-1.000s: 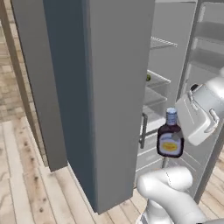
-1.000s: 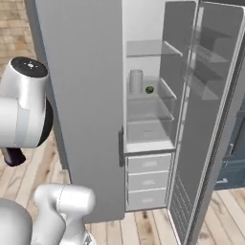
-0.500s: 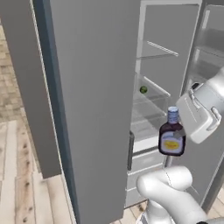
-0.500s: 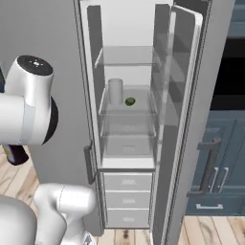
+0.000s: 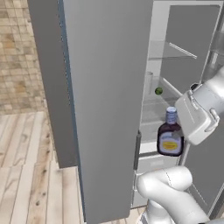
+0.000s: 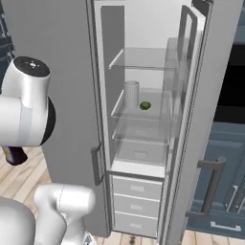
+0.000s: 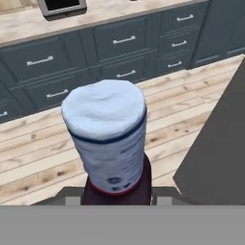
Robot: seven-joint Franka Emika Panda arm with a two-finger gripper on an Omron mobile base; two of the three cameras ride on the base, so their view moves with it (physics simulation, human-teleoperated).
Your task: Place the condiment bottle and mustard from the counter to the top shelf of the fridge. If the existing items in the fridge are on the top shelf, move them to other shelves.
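Currently gripping one condiment bottle [image 5: 169,138], jaws closed narrow on it, gripper [image 5: 186,131] at the bottle's right side in the left base view. Held upright, blue cap up, orange-yellow label facing the camera, clear of every surface. From the hand view, looking along the bottle: pale blue cap [image 7: 105,129] filling the middle, dark shoulder below it, finger tips hidden behind the grey band.

Beyond the bottle, one fridge [image 6: 143,119], big grey door [image 5: 105,105] shut on the left of the jaws, second narrower door [image 6: 210,115] open on the right, a tall slot of free room between the two. Inside, counted: two existing items, one green ball [image 6: 145,105] and one pale translucent cylinder [image 6: 131,94], standing just beside each other on the same rack, cylinder left of the ball. One clear shelf [image 6: 143,60] above them, bare. Further racks under that pair, also bare, then three white drawers [image 6: 136,206] at the bottom.

Bottle well short of the shelf fronts, lower than the ball in the left base view and in front of the opening. Door edge with its bar handle [image 5: 137,150] just left of the bottle, not touching.

Behind the hand: wooden floor [image 7: 182,119], dark blue-grey drawers [image 7: 115,48] with silver handles, beige counter [image 7: 28,24] above them.
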